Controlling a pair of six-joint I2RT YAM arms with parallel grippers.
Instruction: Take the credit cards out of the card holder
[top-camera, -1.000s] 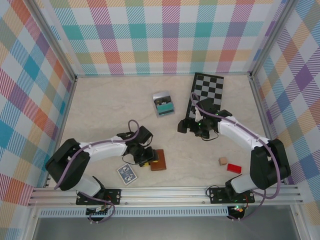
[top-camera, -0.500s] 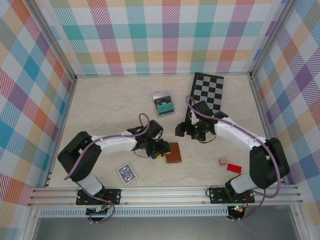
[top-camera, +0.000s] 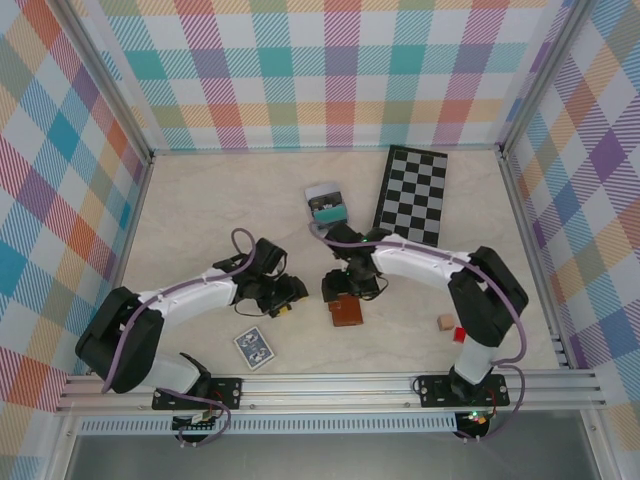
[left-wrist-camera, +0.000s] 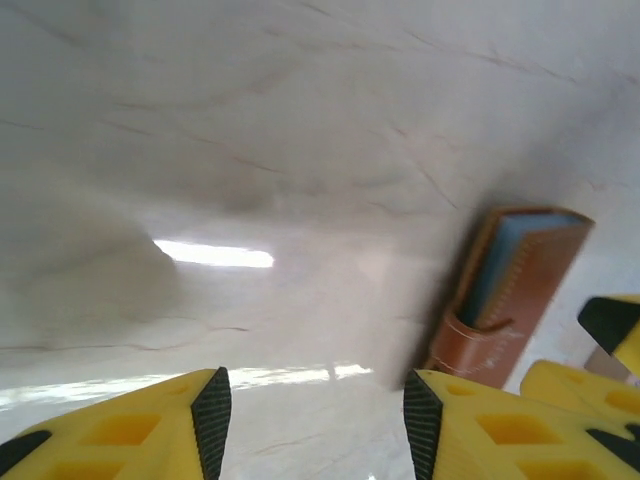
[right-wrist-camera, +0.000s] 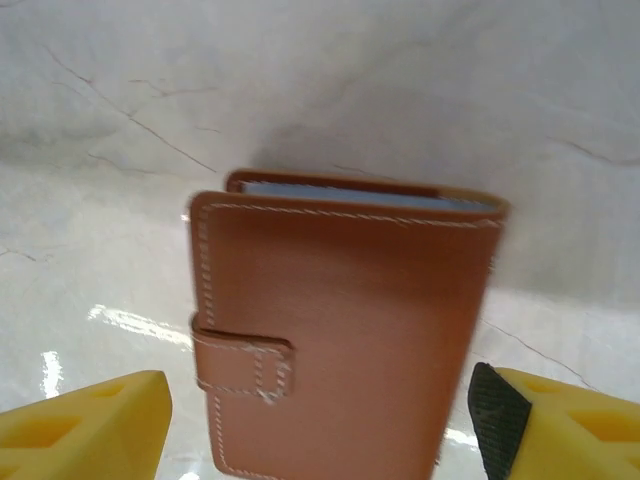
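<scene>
**A:** Two end effectors were close by. Which one had the card holder under it?

**B:** The right end effector. The holder lay flat on the bench, near the middle, directly beneath that tool. From the right wrist, the brown leather sat between the two yellow fingers, which stood wide on either side without touching it. They gripped nothing.

**A:** And the left?

**B:** The left end effector hung just beside the holder, on its left. Its fingers stood partly apart with bare bench between them, and the holder lay off to the right of that gap. It was empty too.

**A:** Which way did the holder run?

**B:** The snap tab was fastened over one side edge, and blue-grey lining peeked out at the far edge. As far as I could judge, the long axis ran away from the right wrist, along the gap. Those fingers would close across the short width, from tab edge to spine.

**A:** And the credit cards?

**B:** Presumably inside. The tab needed undoing first, and the right arm looked better placed for that.
</scene>
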